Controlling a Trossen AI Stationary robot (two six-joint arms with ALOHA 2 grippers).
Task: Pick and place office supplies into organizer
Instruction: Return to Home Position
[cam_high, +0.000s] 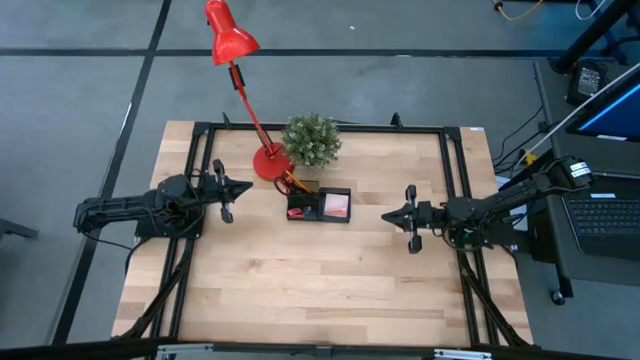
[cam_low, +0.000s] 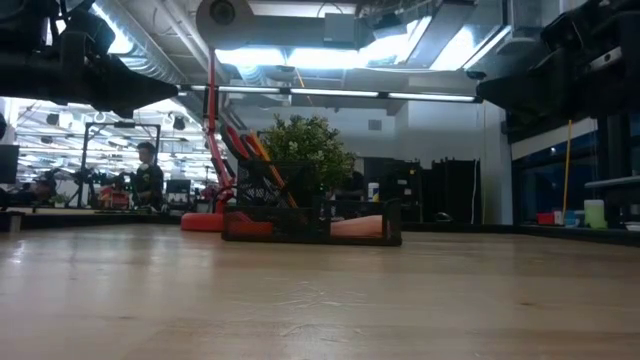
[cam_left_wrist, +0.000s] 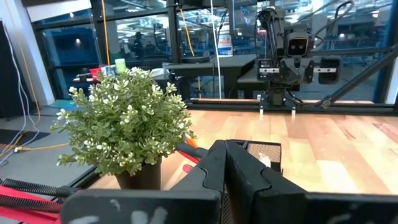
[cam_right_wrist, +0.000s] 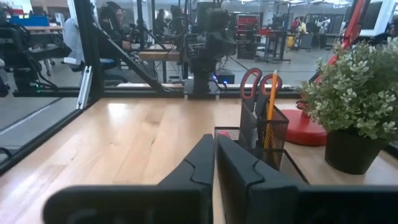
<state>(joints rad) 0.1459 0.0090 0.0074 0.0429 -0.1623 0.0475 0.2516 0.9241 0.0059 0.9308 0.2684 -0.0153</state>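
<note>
The black mesh organizer (cam_high: 320, 204) stands at the table's middle, in front of the plant. A pink sticky-note pad (cam_high: 338, 206) lies in its right compartment and small red bits (cam_high: 298, 211) in its left. Red-handled scissors (cam_right_wrist: 252, 81) and an orange pencil (cam_right_wrist: 272, 102) stand upright in its cup. My left gripper (cam_high: 243, 188) hovers shut to the left of the organizer, pointing level at it. My right gripper (cam_high: 388, 216) hovers shut to its right, also pointing level at it. Both are empty and well above the tabletop, as the low view shows.
A red desk lamp stands on its round base (cam_high: 270, 162) behind the organizer, its head (cam_high: 230, 38) reaching beyond the far edge. A green potted plant (cam_high: 312, 140) stands beside the base. Bare wood (cam_high: 320, 290) spreads toward the near edge. A black frame (cam_high: 330, 127) rims the table.
</note>
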